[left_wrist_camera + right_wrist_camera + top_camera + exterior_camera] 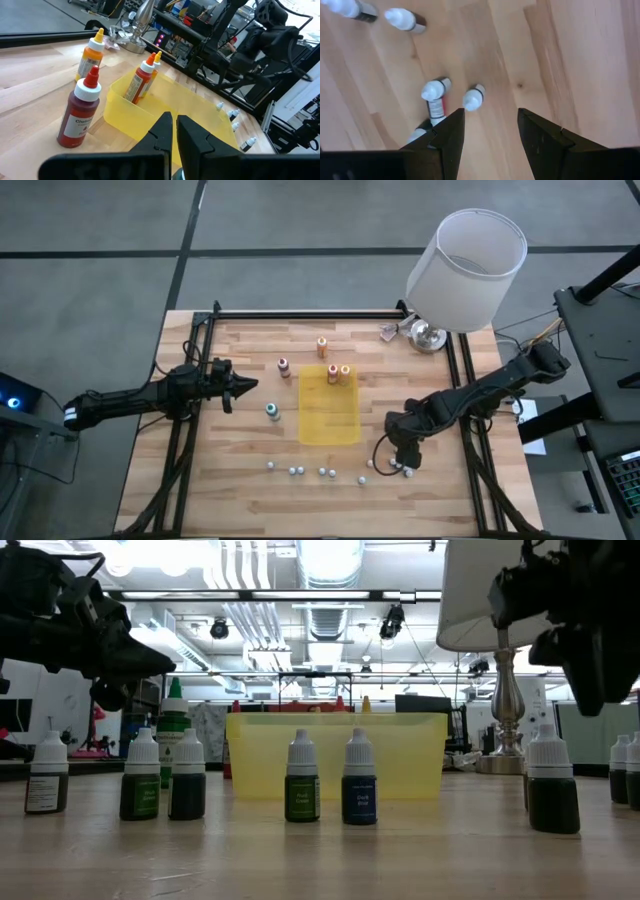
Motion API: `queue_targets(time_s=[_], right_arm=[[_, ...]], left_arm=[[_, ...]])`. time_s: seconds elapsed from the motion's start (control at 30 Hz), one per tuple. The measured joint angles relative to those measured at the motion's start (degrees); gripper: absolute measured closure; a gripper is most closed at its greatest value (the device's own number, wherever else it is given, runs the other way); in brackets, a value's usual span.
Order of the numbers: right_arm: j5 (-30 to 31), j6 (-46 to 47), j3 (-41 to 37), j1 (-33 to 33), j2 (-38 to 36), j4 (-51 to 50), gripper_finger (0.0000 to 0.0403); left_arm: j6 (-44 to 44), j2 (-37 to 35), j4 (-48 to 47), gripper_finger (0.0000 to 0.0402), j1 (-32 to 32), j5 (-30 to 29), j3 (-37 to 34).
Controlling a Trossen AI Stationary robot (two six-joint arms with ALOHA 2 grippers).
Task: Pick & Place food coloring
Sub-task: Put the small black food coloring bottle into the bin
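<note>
The food coloring bottles stand upright on the wooden table: an orange one [322,346], a dark red one [284,366] and a teal one [272,411]. Two more [339,372] stand in the yellow tray [330,420]. Several small white-capped bottles [297,471] line the near edge. My right gripper [490,130] hangs open, pointing down, above the right-hand ones [473,97], with bare wood between its fingers. My left gripper [174,132] is shut and level at the table's left, pointing at the tray [165,107] and the dark red bottle [80,112].
A lamp with a white shade [465,270] and a metal foot [428,335] stands at the far right corner. Black rails [300,313] frame the table. Bare wood lies right of the tray, between it and my right arm.
</note>
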Motion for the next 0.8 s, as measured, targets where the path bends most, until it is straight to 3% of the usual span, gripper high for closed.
queue_targets(time_s=[0.23,0.8], right_arm=[[0.0,4.4,-0.7,0.5,0.7,0.5,0.0229],[-0.2,5.0,-0.7,1.5,7.0,5.1,0.023]], left_arm=[[0.0,0.0,0.0,0.0401,0.0,0.0,0.0],[0.0,0.0,0.0,0.0401,0.0,0.0,0.0]])
